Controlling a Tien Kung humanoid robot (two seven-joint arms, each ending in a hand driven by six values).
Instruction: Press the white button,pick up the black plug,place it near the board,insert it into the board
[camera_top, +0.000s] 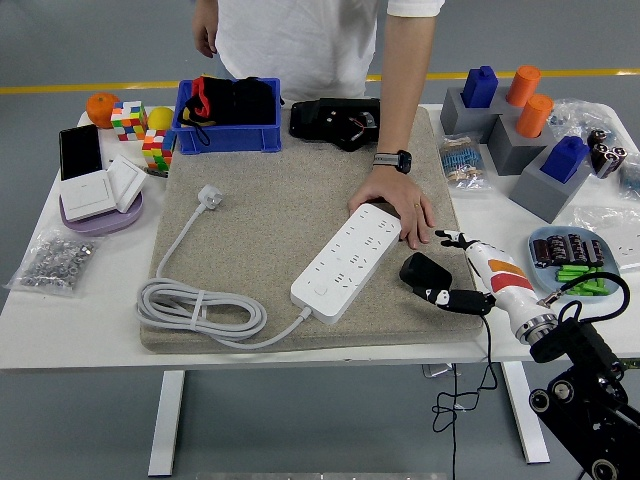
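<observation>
Resting on the tan mat (270, 215) at about 4 o'clock, the black plug (424, 273) lies just off the 3 o'clock end of the white power strip (347, 260), its cord trailing over the table's near edge. The robot's right hand (470, 272) sits beside the plug, fingers loosely spread, touching its 4 o'clock side without gripping. A person's hand (395, 205) presses on the mat against the strip's far end.
</observation>
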